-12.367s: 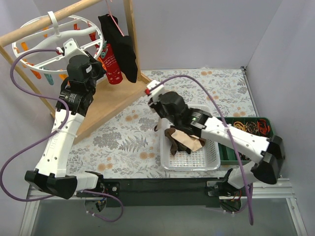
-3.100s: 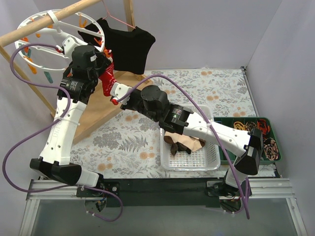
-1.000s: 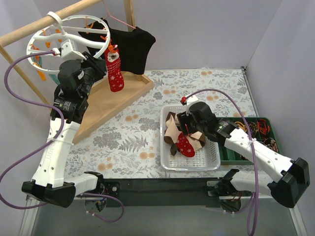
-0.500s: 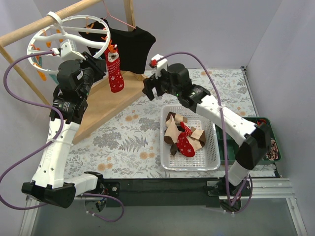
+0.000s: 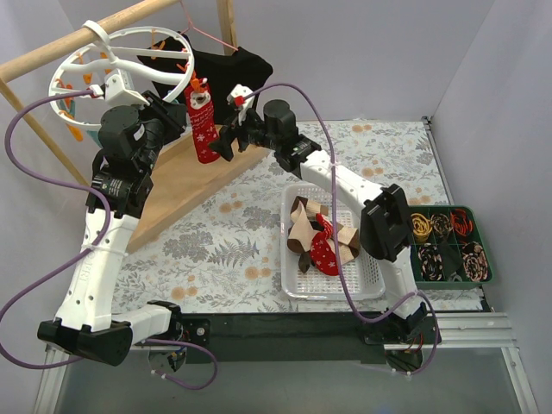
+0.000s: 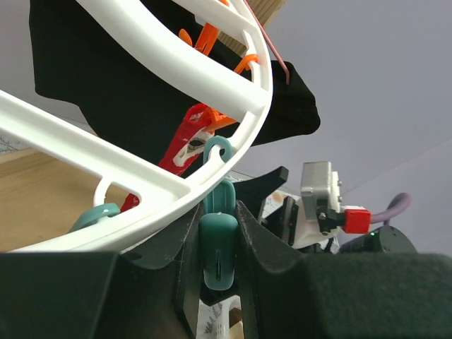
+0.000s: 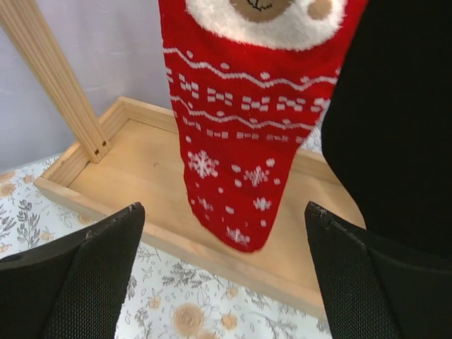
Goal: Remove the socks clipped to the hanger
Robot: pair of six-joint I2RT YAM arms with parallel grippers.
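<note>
While left tool point(image 6: 217, 239) clamps a teal clip point(image 6: 218, 260), right tool point(image 7: 222, 212) (wide apart) faces sock point(image 7: 247, 141).

**Top external view:** bright, even, diffuse light from overhead. Shadows on the floral table point(image 5: 388, 147) are faint and soft-edged, there is no glare, and focus is sharp throughout.

**Left wrist view:** backlit against the pale wall — the black T-shirt point(image 6: 92, 78) and the fingers point(image 6: 185, 247) of the left gripper point(image 6: 217, 236) read as near detail-free dark masses. The white hanger point(image 6: 141, 49) is close and slightly soft. The teal clip point(image 6: 217, 258) pinched between the fingers is fairly crisp.

**Right wrist view:** the red sock point(image 7: 244, 141) is evenly lit, its knit pattern sharp. The fingers point(image 7: 70, 282) of the right gripper point(image 7: 222, 210), set wide apart, are dark but textured. The T-shirt at the right edge is featureless black.
</note>
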